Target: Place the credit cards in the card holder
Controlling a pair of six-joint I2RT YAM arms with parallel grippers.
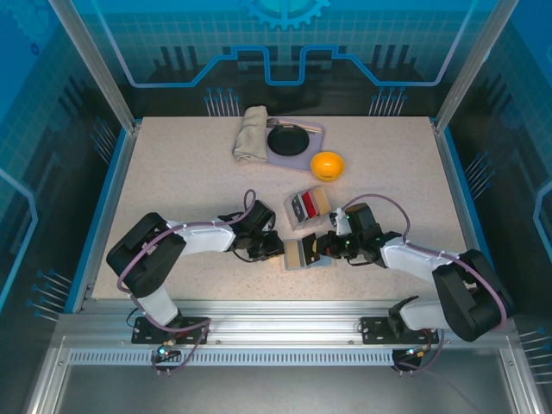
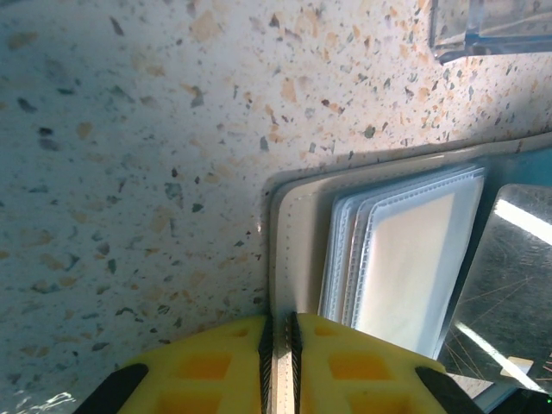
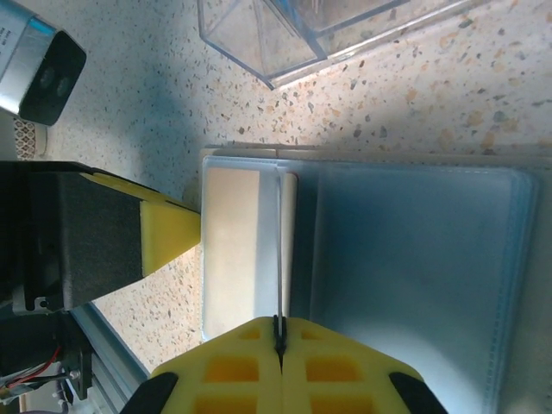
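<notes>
Card holder (image 1: pixel 297 255) open flat on desk (image 1: pixel 172 172), long axis left-right. Left end effector (image 2: pixel 280 332) part open around the edge of its cream cover. Right end effector (image 3: pixel 279 332) closed on thin dark sheet (image 3: pixel 279 259), edge-on. Left wrist: tan card (image 2: pixel 414 259) in clear sleeve (image 2: pixel 345 250).

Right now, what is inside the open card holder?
The card holder holds stacked clear sleeves, with one pale card showing through a sleeve. What the sleeves beneath hold is covered.
</notes>
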